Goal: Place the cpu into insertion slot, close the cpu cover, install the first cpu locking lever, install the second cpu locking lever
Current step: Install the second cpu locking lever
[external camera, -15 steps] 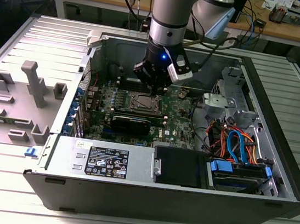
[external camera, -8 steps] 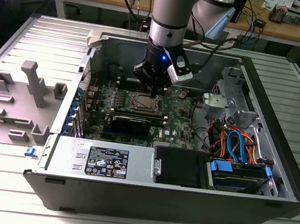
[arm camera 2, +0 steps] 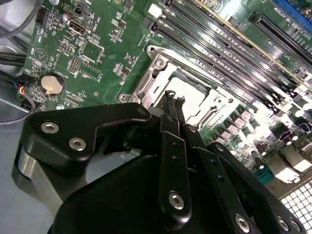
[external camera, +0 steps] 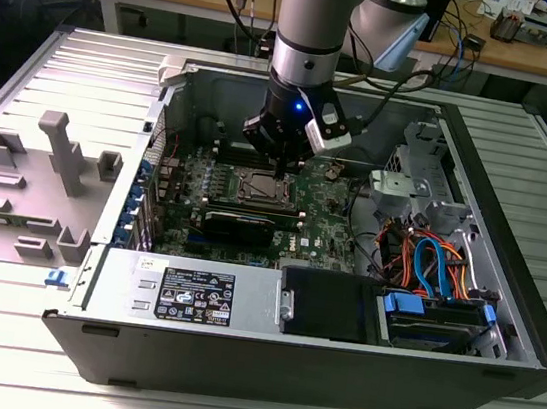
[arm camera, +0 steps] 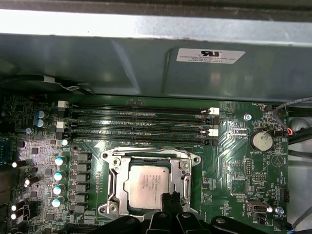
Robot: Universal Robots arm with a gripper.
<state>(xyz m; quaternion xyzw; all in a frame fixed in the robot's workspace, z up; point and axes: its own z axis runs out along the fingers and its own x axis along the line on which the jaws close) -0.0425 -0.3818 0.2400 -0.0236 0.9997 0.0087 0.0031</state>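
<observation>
You see the cpu (arm camera: pixel 146 184) seated in its socket under the lowered cpu cover (arm camera: pixel 115 181) in the first wrist view. In the second wrist view, the gripper (arm camera 2: pixel 174 100) covers part of the chip, fingertips pressed together, holding nothing visible.

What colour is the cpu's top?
Silvery-grey; the cpu shows best in the first wrist view.

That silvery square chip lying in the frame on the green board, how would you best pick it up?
Judging by its pose, from straight above: the cpu lies flat, ringed by the cpu cover, so only its top face is free. The tool hovers at its edge.
</observation>
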